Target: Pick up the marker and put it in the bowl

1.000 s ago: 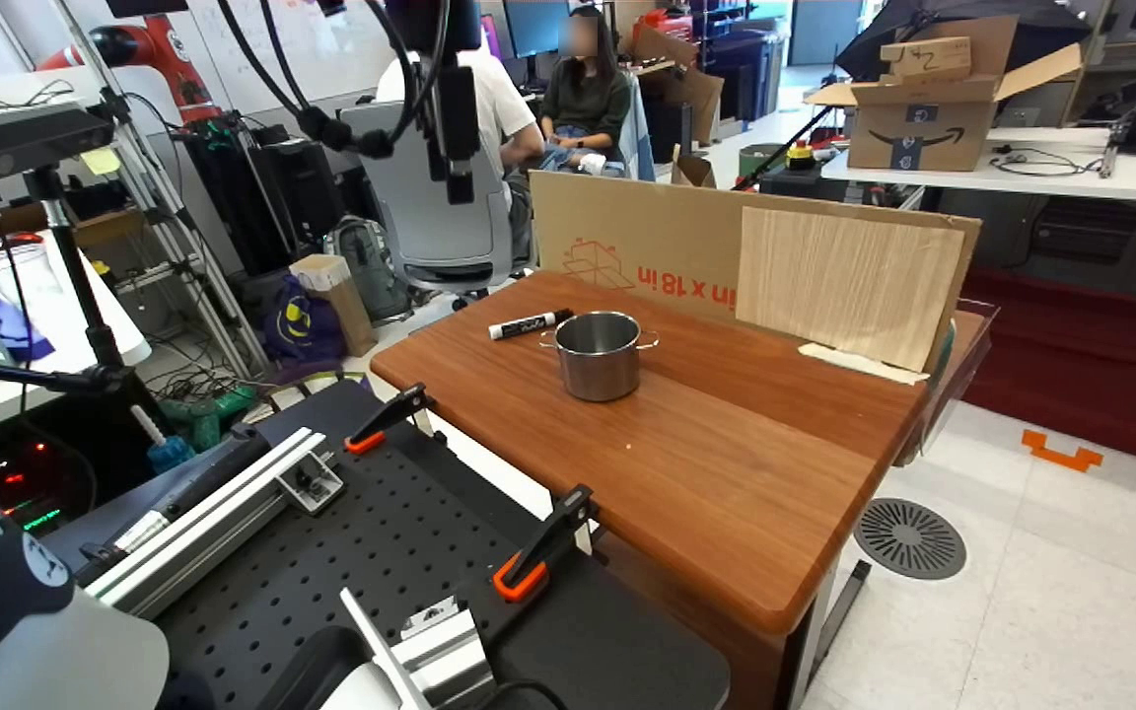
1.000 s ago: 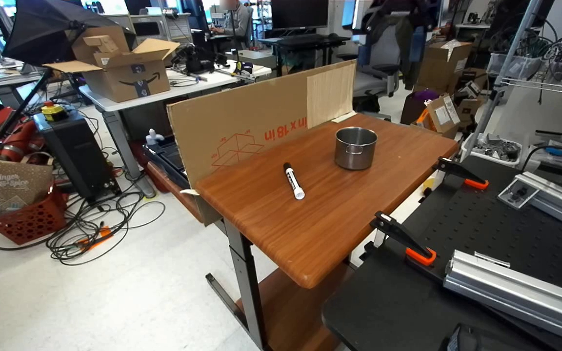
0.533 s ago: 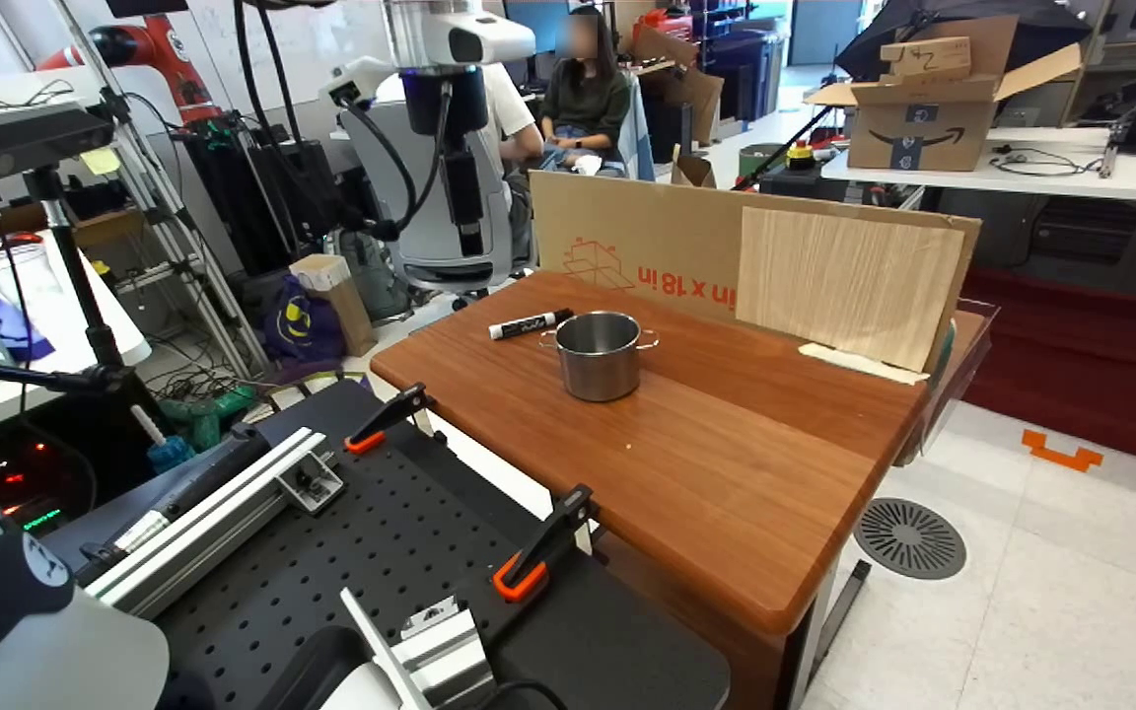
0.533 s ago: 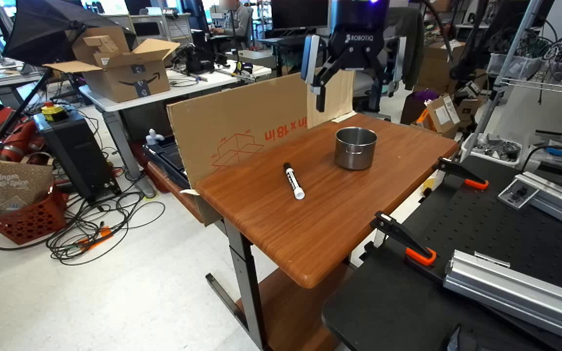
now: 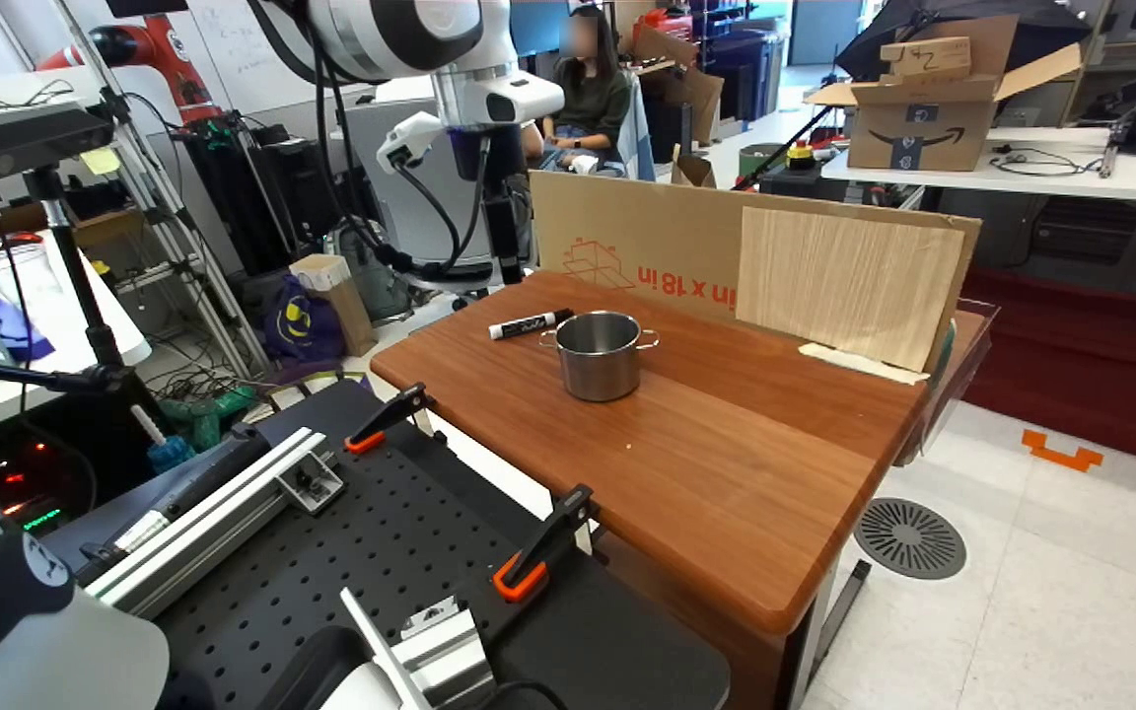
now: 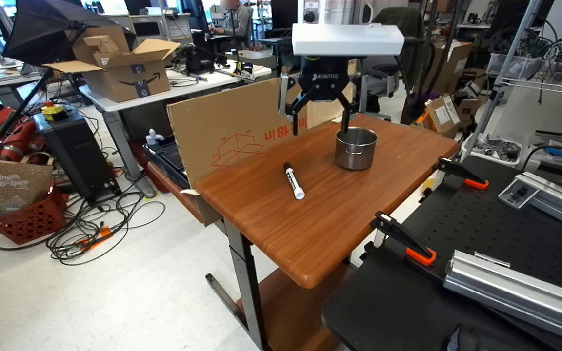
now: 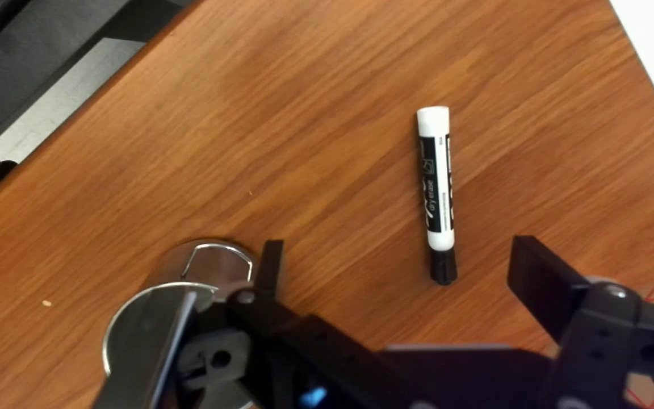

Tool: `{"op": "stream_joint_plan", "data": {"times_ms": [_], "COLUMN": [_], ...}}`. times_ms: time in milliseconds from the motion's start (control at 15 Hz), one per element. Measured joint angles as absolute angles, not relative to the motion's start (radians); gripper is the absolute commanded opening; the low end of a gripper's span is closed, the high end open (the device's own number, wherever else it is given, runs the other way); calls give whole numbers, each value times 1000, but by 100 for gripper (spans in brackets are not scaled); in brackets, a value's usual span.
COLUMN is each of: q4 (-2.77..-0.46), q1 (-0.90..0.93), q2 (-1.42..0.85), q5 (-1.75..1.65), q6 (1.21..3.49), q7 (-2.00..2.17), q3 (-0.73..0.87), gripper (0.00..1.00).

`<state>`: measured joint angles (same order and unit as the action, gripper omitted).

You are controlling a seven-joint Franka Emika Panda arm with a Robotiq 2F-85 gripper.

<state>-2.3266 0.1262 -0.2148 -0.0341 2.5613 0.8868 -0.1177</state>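
Observation:
The marker, white with a black label and black cap, lies flat on the wooden table in both exterior views (image 5: pixel 529 325) (image 6: pixel 293 181) and the wrist view (image 7: pixel 437 182). The bowl, a grey metal pot with wire handles, stands upright beside it in both exterior views (image 5: pixel 600 380) (image 6: pixel 354 156). In the wrist view the bowl (image 7: pixel 172 266) is partly hidden behind the gripper. My gripper is open and empty, above the table, in an exterior view (image 6: pixel 320 131). In the wrist view the marker's cap points between the spread fingertips of my gripper (image 7: pixel 398 247).
A cardboard panel (image 6: pixel 242 131) stands along the edge of the wooden table (image 6: pixel 281 224). Black clamps with orange pads (image 5: pixel 521 580) sit at the edge facing the robot's black base board (image 5: pixel 381 532). A person (image 5: pixel 588 89) sits behind.
The arm has come down into view and moved towards the panel side, lowering the open gripper over the table. The marker and the bowl have not moved.

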Motion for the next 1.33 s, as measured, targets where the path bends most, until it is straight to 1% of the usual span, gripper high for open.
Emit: {"op": "stream_joint_plan", "data": {"times_ms": [667, 1067, 1133, 1200, 1333], "q4": [-2115, -2036, -2025, -2015, -1996], "q1": [278, 315, 320, 324, 330], "q2": [-478, -570, -584, -599, -627], "q5": [-107, -107, -107, -107, -107], "q6": [2572, 2570, 2570, 2569, 2569], "q7": [1070, 1085, 1086, 1087, 1088], "q3": [-5, 38, 43, 47, 51], "gripper": [100, 100, 91, 74, 58]}}
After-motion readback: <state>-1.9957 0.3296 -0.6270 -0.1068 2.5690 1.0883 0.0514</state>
